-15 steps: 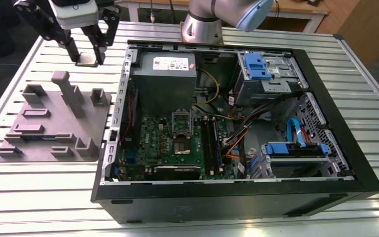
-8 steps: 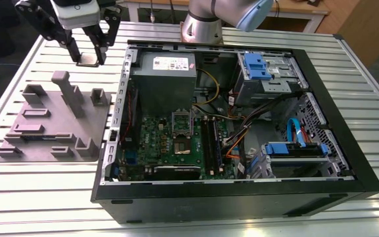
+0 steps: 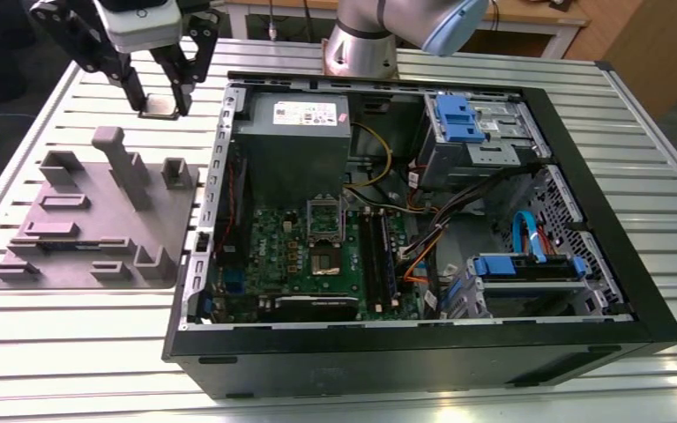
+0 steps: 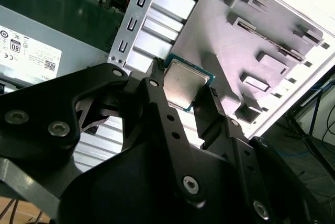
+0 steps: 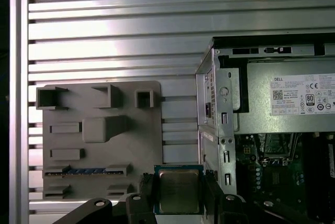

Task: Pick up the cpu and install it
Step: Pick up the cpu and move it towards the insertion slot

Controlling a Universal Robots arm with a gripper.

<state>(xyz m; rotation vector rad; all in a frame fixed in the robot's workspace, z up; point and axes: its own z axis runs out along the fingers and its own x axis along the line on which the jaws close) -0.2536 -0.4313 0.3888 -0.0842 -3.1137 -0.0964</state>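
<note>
My gripper [image 3: 159,107]: black link fingers [image 4: 161,113], silver screw heads [image 4: 190,184], white body [image 3: 141,31] | my arm [image 3: 360,53]: silver-grey tube, pale blue joint cap [image 3: 454,26].

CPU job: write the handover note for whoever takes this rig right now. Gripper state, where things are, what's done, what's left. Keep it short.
Gripper: shut on the cpu, pinched by two opposite edges, with its metal top facing the wrist cameras.
Position: in the exterior view the gripper is up off the table, near the far end of the grey fixture plate, on the exterior view's left of the open computer case.
Done: the cpu is picked up.
Left: the install. The cpu is not yet over the motherboard inside the case.
</note>
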